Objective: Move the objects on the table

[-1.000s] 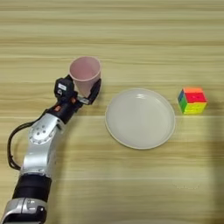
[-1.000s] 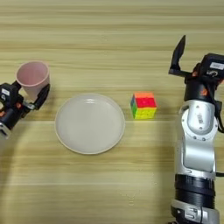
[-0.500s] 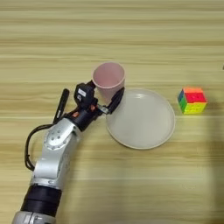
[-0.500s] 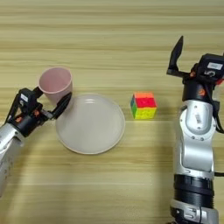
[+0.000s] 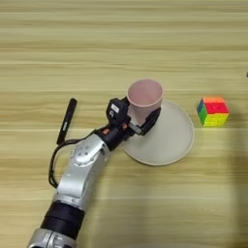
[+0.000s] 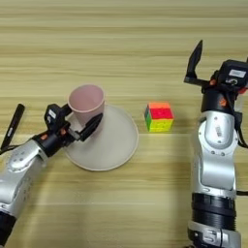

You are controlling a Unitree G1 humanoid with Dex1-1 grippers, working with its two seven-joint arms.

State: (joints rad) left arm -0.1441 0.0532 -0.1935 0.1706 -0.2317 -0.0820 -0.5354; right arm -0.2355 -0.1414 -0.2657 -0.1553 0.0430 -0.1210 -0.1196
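Note:
My left gripper [image 5: 140, 114] is shut on the pale pink cup [image 5: 144, 94], one black finger on each side of its lower wall. The cup stands upright over the left rim of the beige plate [image 5: 170, 140]; its base is hidden, so contact with the plate is unclear. The black marker pen [image 5: 67, 121] lies on the table to the left of my forearm. The multicoloured cube [image 5: 213, 111] sits right of the plate. My right gripper [image 6: 224, 63] is parked raised at the right, open and holding nothing.
The wooden table [image 5: 121, 43] stretches bare behind the cup and plate. My right arm [image 6: 215, 160] stands along the right side, close to the cube [image 6: 159, 116]. A black cable loops beside my left forearm [image 5: 82, 169].
My left gripper has carried the cup to the right, from left of the plate to over its left rim. The marker now shows fully beside the arm. The right arm has shifted slightly to the left.

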